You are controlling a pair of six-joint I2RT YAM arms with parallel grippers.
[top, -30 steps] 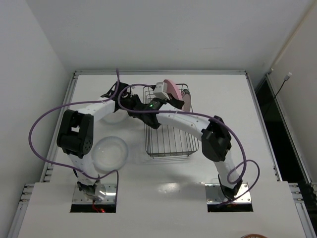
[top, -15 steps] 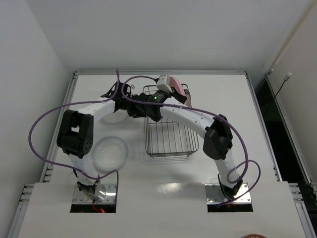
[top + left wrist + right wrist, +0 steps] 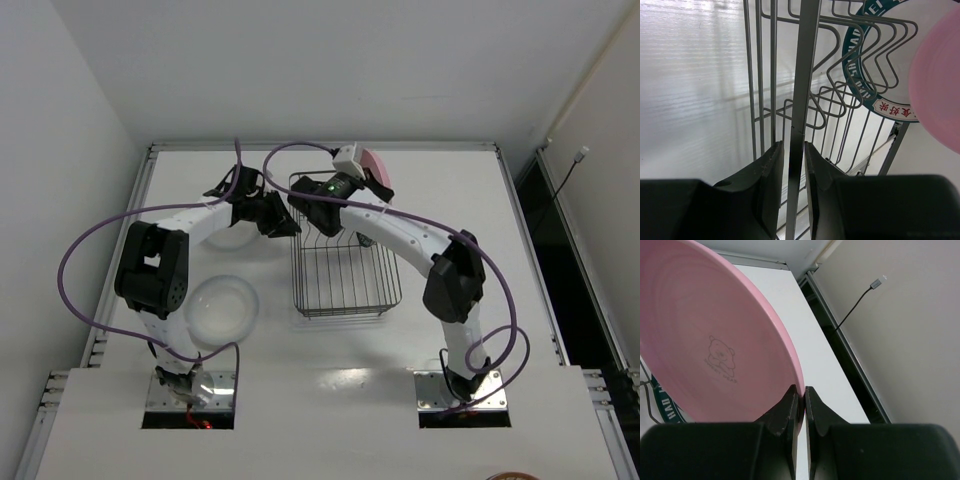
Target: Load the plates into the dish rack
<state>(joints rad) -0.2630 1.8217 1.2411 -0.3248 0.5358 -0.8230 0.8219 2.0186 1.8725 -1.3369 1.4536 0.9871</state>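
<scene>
Top external view shows the dish rack [image 3: 345,285] with its long side running away from the arm bases. At its far right corner the right gripper [image 3: 362,175] is pinched on the rim of the pink plate [image 3: 377,168], which is held up on edge and tilted. A patterned plate [image 3: 883,106] stands among the tines at that far end. The left gripper [image 3: 792,150] is clamped on the rack's left rim. A translucent plate [image 3: 222,305] lies flat, left of the rack.

Left wrist view: pink plate [image 3: 940,85] cut off at right edge; patterned plate [image 3: 883,106] partly screened by dish rack [image 3: 802,75] wires. Top view: upper-left translucent plate [image 3: 236,238] mostly under left arm [image 3: 190,218].
</scene>
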